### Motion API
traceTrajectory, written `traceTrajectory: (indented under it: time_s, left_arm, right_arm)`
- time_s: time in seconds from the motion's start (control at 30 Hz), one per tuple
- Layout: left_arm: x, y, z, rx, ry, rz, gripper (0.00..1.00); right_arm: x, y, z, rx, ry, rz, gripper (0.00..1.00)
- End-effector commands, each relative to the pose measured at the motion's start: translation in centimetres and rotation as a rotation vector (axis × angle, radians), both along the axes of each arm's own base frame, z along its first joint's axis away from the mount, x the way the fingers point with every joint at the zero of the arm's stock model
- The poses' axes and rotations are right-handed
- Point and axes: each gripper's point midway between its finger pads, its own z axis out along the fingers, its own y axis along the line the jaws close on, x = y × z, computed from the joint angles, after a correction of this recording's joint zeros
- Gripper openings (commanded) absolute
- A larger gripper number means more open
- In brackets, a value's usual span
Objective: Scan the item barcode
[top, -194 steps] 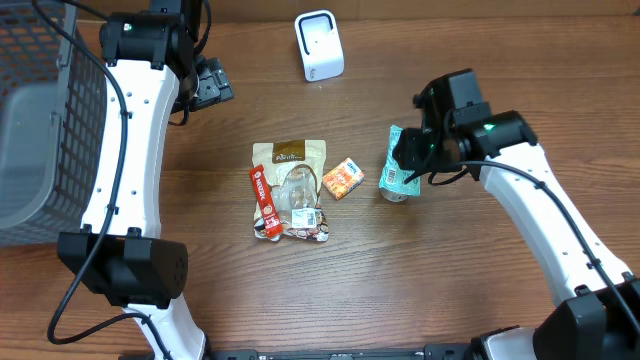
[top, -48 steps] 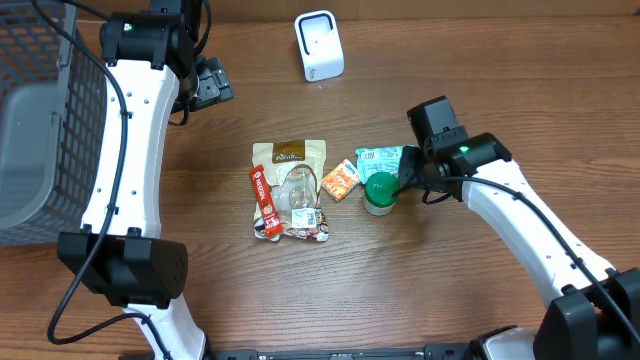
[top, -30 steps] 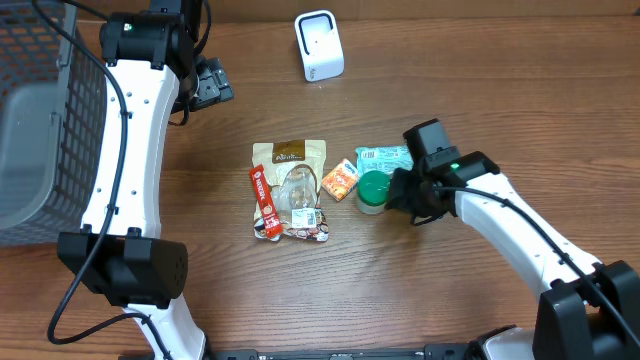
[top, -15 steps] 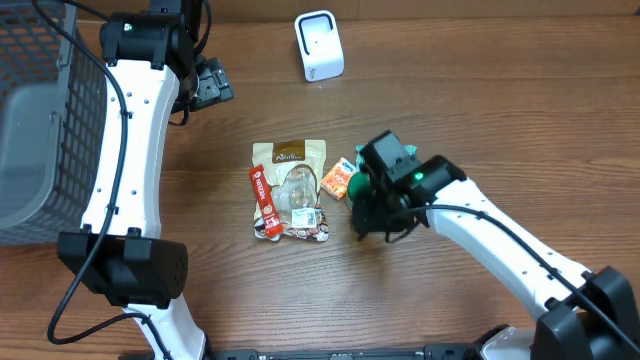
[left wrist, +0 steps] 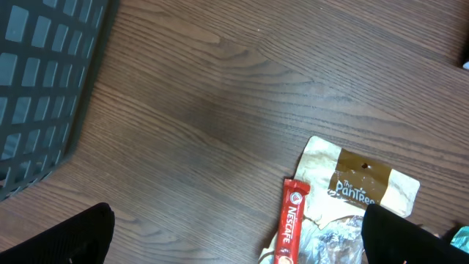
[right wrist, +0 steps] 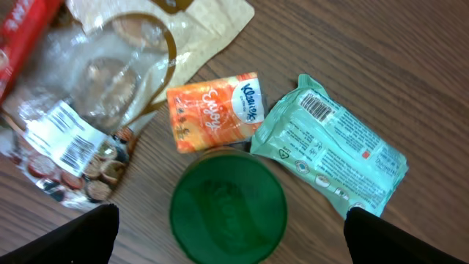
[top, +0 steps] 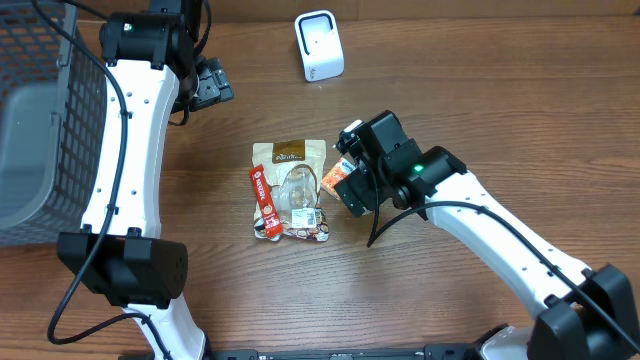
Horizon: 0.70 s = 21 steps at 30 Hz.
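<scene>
In the right wrist view a round green-lidded cup (right wrist: 229, 205) sits on the table directly below my right gripper (right wrist: 231, 238). Its fingers stand wide open on either side of the cup and touch nothing. Seen from overhead, the right gripper (top: 360, 192) and arm cover the cup. A mint-green packet (right wrist: 333, 147) with a printed barcode lies just right of the cup. An orange tissue packet (right wrist: 212, 110) (top: 340, 180) lies just above it. The white scanner (top: 319, 45) stands at the back of the table. My left gripper (top: 210, 85) (left wrist: 234, 249) hangs open and empty over the far left.
A red Nescafe stick (top: 263, 200) (left wrist: 293, 220) and a brown pouch with a clear window and a barcode label lie together mid-table. A grey basket (top: 40, 120) (left wrist: 44, 73) fills the left edge.
My right arm swung left towards the tissue packet and the pouch, and its jaws opened wide from partly open. The left arm has not moved.
</scene>
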Motion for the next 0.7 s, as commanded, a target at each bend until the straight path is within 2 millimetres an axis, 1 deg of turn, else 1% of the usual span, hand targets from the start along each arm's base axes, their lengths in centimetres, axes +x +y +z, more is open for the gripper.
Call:
traceTrajectory:
  time_s: [0.0,0.13,0.2,0.23,0.3,0.33,0.37,0.43,0.5,0.57,0.67]
  left_arm:
    - [-0.1,0.0,0.4,0.0,-0.012,0.005,1.0]
    - [-0.1,0.0,0.4,0.0,-0.012,0.005,1.0]
    - [-0.1,0.0,0.4,0.0,-0.012,0.005,1.0]
    - [-0.1,0.0,0.4,0.0,-0.012,0.005,1.0]
    - [-0.1,0.0,0.4,0.0,-0.012,0.005,1.0]
    - [-0.1,0.0,0.4,0.0,-0.012,0.005,1.0]
    - [-0.1,0.0,0.4,0.0,-0.012,0.005,0.99]
    - [-0.1,0.0,0.4,0.0,-0.012,0.005,0.99]
    - [-0.1,0.0,0.4,0.0,-0.012,0.005,1.0]
    - [-0.1,0.0,0.4,0.0,-0.012,0.005,1.0]
    - [-0.1,0.0,0.4,0.0,-0.012,0.005,1.0]
  right_arm:
    - [0.8,-0.1,-1.7,-0.073,-0.007,0.098,1.0]
    - [1.3,0.2,-4.0,-0.11,0.015,0.145,0.99]
    - [1.2,0.1,-4.8,-0.119,0.036,0.145,0.93]
    - [1.1,0.0,-4.8,-0.121,0.041,0.143,0.89]
    - [0.8,-0.1,-4.9,-0.124,0.052,0.139,0.79]
    - [0.7,-0.1,-4.9,-0.126,0.055,0.139,0.76]
    - [0.5,-0.3,-5.0,-0.131,0.07,0.131,0.7]
    - [0.4,-0.4,-5.1,-0.113,0.086,0.072,0.68]
    - [0.3,-0.5,-4.9,-0.089,0.1,-0.002,0.62]
    - [0.0,-0.7,-4.7,-0.065,0.12,-0.083,0.6]
    - [-0.6,-1.2,-3.7,-0.024,0.146,-0.215,0.6]
